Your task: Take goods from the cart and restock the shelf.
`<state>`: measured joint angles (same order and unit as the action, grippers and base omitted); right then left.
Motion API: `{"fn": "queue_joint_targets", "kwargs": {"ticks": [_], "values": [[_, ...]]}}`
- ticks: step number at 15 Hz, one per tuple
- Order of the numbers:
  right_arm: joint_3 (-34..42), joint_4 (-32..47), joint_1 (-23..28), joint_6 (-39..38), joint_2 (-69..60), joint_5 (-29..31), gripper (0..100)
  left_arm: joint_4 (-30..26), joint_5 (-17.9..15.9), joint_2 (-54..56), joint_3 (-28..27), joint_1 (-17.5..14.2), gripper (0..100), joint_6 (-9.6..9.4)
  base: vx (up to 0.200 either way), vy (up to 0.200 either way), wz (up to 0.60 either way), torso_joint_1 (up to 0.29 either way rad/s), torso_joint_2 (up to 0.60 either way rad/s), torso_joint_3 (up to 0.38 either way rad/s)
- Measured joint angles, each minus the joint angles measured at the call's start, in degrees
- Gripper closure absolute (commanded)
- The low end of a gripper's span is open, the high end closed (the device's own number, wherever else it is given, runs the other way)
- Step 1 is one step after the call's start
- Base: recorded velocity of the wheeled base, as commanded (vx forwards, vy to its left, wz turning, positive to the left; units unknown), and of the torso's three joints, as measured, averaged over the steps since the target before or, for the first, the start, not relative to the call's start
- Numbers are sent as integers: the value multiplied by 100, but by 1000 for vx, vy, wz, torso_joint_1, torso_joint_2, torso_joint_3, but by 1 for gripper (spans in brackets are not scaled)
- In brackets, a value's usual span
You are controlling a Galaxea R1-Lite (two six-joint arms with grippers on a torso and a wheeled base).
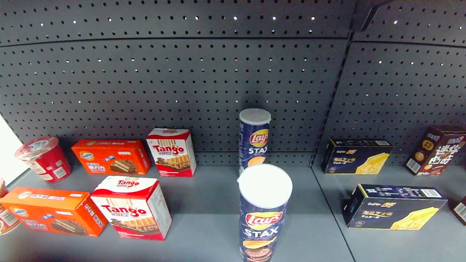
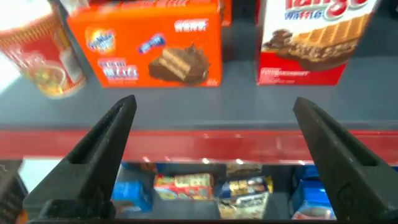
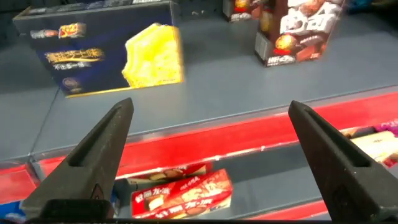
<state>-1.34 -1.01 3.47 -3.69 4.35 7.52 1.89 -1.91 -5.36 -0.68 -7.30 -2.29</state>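
Blue chip can (image 1: 263,218) stands upright on grey shelf (image 1: 207,198), twin can (image 1: 254,140) behind.

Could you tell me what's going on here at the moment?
A robot is restocking a shelf, but neither arm holds anything right now. The left gripper is open in front of the shelf edge, facing an orange box and a wafer box. The right gripper is open too, facing a blue box. In the middle, the front can stands before the back can.
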Motion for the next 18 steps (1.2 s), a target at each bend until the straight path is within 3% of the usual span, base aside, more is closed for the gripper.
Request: {"fn": "queue_joint_targets", "kwargs": {"ticks": [18], "values": [[2, -2, -4, 2, 2, 5, 0, 24, 37, 0, 6, -7, 0, -50, -11, 0, 0, 0, 0, 0]]}}
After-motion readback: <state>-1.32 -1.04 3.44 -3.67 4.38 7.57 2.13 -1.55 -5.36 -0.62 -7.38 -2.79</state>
